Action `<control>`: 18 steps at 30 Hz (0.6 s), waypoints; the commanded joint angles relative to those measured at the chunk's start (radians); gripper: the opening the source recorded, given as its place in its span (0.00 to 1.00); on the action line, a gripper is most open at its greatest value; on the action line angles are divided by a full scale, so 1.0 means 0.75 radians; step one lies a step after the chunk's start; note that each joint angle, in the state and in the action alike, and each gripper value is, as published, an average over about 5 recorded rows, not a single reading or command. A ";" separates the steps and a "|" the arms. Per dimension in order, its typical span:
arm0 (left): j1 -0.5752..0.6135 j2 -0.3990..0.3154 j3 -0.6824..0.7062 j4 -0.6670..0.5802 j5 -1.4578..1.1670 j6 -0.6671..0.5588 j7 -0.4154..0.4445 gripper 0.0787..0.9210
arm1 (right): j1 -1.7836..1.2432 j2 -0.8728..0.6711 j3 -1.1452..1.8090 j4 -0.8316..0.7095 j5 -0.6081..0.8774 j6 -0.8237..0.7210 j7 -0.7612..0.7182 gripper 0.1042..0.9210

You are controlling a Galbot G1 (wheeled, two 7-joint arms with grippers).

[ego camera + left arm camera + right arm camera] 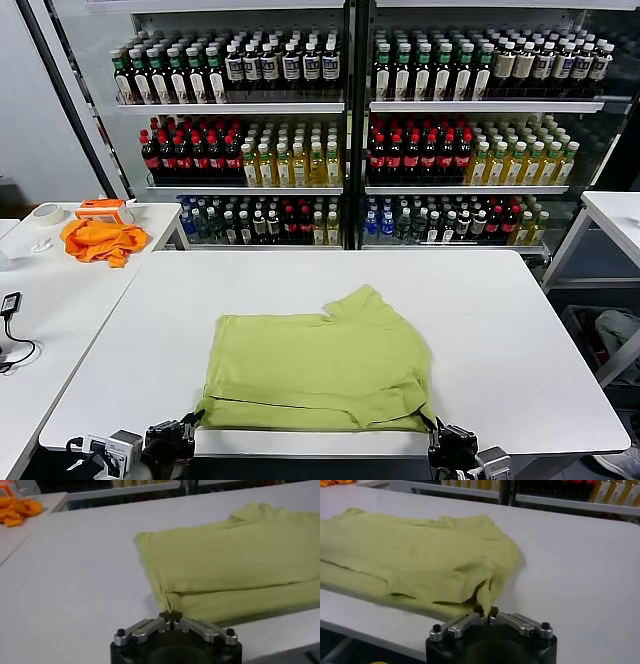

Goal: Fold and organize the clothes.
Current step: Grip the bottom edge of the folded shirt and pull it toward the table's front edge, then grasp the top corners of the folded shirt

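Both grippers sat at the white table's (560, 380) near edge: the left gripper (171, 616) pinched the folded T-shirt's (315, 365) near-left corner, the right gripper (485, 614) its near-right corner, cloth spread ahead between them.

Bright, even light falls from overhead, and the white table (520, 330) shows no hard glare. The green T-shirt (315, 365) casts only a thin soft shadow along its near edge. The bottle shelves (345, 105) at the far side are lit and sharp in the head view, though their uprights lean outward towards the corners. In both wrist views the far background goes soft, and the near gripper bodies look dark.
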 commanded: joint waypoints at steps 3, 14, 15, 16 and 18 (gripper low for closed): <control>0.051 0.032 -0.140 -0.098 -0.037 0.024 0.017 0.23 | -0.023 -0.025 0.060 0.059 -0.004 -0.056 -0.016 0.34; -0.119 0.073 -0.223 -0.039 -0.106 -0.010 0.091 0.61 | 0.192 -0.103 0.192 0.128 0.268 -0.117 -0.064 0.77; -0.147 0.078 -0.206 -0.008 -0.099 -0.025 0.098 0.64 | 0.270 -0.103 0.165 0.093 0.285 -0.121 -0.045 0.80; -0.177 0.084 -0.182 0.024 -0.091 -0.038 0.102 0.67 | 0.352 -0.101 0.130 0.049 0.298 -0.124 -0.030 0.83; -0.245 0.097 -0.123 0.093 -0.084 -0.054 0.107 0.74 | 0.524 -0.086 0.035 -0.049 0.316 -0.129 -0.010 0.86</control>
